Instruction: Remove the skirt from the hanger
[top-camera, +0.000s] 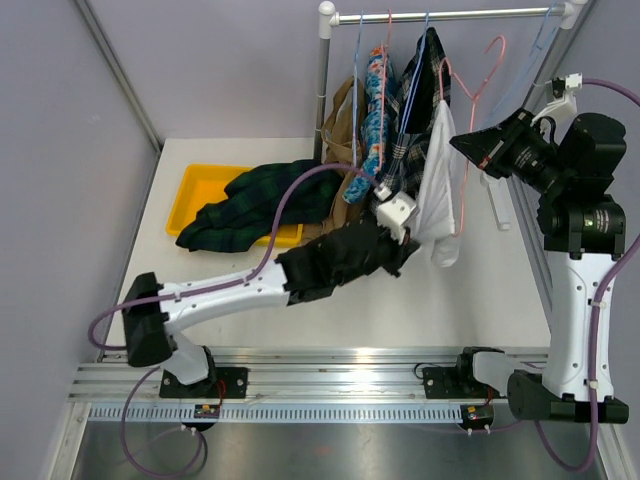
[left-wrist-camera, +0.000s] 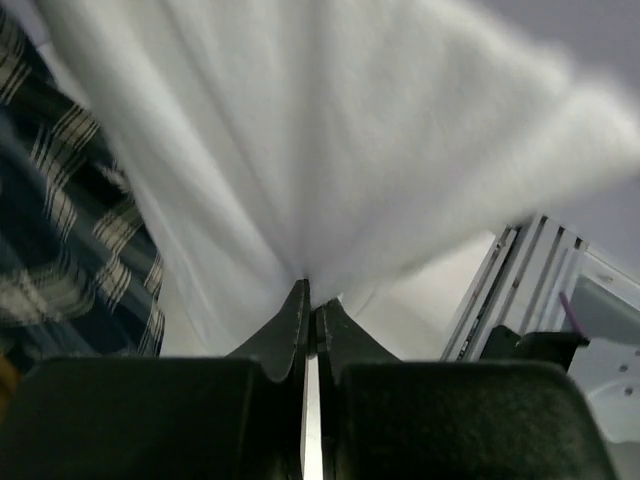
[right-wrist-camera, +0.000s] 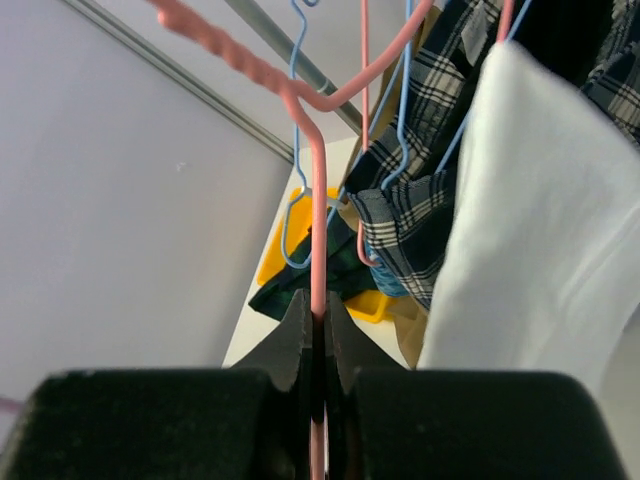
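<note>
A tan garment hangs at the left end of the rail, mostly hidden behind other clothes. A light-blue wire hanger runs down beside it. My left gripper is not on it: it is shut on the lower edge of a white garment further right. The left wrist view shows its jaws pinching that white cloth. My right gripper is shut on a pink wire hanger, on which the white garment hangs. A strip of the tan garment shows low in the right wrist view.
A yellow tray at the back left holds a dark green tartan garment. The rail on its post also carries a blue floral garment, a plaid shirt and a bare light-blue hanger.
</note>
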